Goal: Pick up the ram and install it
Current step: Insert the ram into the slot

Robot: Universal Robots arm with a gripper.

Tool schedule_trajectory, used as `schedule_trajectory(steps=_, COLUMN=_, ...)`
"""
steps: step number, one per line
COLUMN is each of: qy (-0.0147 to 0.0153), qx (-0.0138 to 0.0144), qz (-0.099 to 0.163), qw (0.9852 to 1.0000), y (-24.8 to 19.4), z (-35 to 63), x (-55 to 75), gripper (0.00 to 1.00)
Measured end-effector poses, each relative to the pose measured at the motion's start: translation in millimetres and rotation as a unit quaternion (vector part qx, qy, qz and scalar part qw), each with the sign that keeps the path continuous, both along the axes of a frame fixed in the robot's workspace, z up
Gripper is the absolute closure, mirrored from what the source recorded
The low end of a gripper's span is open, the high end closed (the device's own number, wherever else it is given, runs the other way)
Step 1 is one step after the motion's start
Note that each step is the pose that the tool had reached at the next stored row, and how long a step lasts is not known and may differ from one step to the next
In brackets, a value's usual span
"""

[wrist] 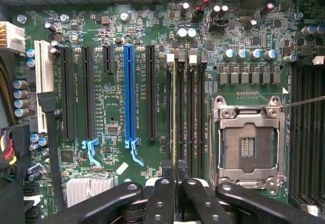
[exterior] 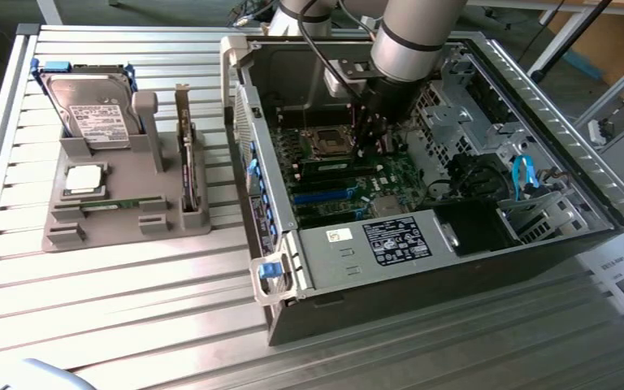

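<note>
The ram (wrist: pixel 175 107) stands edge-on between the hand's (wrist: pixel 175 169) fingertips (wrist: pixel 166 176), clenched on its near end. It runs along the bank of memory slots (wrist: pixel 192 107), between the blue expansion slot (wrist: pixel 130 94) and the empty processor socket (wrist: pixel 249 142); I cannot tell whether it is seated. In the exterior view the hand (exterior: pixel 375 136) is down inside the open computer case (exterior: pixel 529 244). Toward the exterior view's left, a grey holder (exterior: pixel 127 229) on the slatted counter (exterior: pixel 127 309) carries a hard drive (exterior: pixel 90 106), a processor chip (exterior: pixel 84 180) and an expansion card (exterior: pixel 189 162).
</note>
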State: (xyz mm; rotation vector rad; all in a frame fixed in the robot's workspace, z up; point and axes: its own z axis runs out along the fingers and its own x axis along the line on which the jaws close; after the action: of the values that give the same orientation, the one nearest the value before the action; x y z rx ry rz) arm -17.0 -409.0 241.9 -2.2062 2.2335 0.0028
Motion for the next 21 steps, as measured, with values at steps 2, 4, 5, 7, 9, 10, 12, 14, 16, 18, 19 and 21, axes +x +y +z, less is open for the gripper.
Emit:
schedule_trajectory(steps=2, qy=0.0, qx=-0.0001, qz=0.0, qw=1.0, y=0.0, z=0.1, x=0.0, gripper=0.88)
schedule_trajectory(steps=4, qy=0.0, qx=-0.0001, qz=0.0, qw=1.0, y=0.0, z=0.1, x=0.3, gripper=0.88)
schedule_trajectory(steps=5, qy=0.0, qx=-0.0001, qz=0.0, qw=1.0, y=0.0, z=0.1, x=0.6, gripper=0.88)
schedule_trajectory(steps=7, qy=0.0001, qx=-0.0001, qz=0.0, qw=1.0, y=0.0, z=0.1, x=0.9, gripper=0.88)
schedule_trajectory(steps=9, qy=0.0, qx=-0.0001, qz=0.0, qw=1.0, y=0.0, z=0.1, x=0.9, gripper=0.88)
schedule_trajectory(steps=10, qy=0.0, qx=-0.0001, qz=0.0, qw=1.0, y=0.0, z=0.1, x=1.0, gripper=0.88)
schedule_trajectory(steps=12, qy=0.0, qx=-0.0001, qz=0.001, qw=1.0, y=0.0, z=0.1, x=1.0, gripper=0.88)
schedule_trajectory(steps=14, qy=0.0001, qx=0.0001, qz=0.002, qw=1.0, y=0.0, z=0.1, x=1.0, gripper=0.88)
schedule_trajectory(steps=16, qy=0.0, qx=0.0001, qz=0.003, qw=1.0, y=0.0, z=0.1, x=1.0, gripper=0.88)
schedule_trajectory(steps=18, qy=0.0, qx=0.0001, qz=0.003, qw=1.0, y=0.0, z=0.1, x=1.0, gripper=0.88)
schedule_trajectory(steps=19, qy=0.0, qx=0.0001, qz=0.003, qw=1.0, y=0.0, z=0.1, x=0.9, gripper=0.88)
schedule_trajectory(steps=21, qy=0.0, qx=0.0, qz=0.003, qw=1.0, y=-0.1, z=0.1, x=0.6, gripper=0.88)
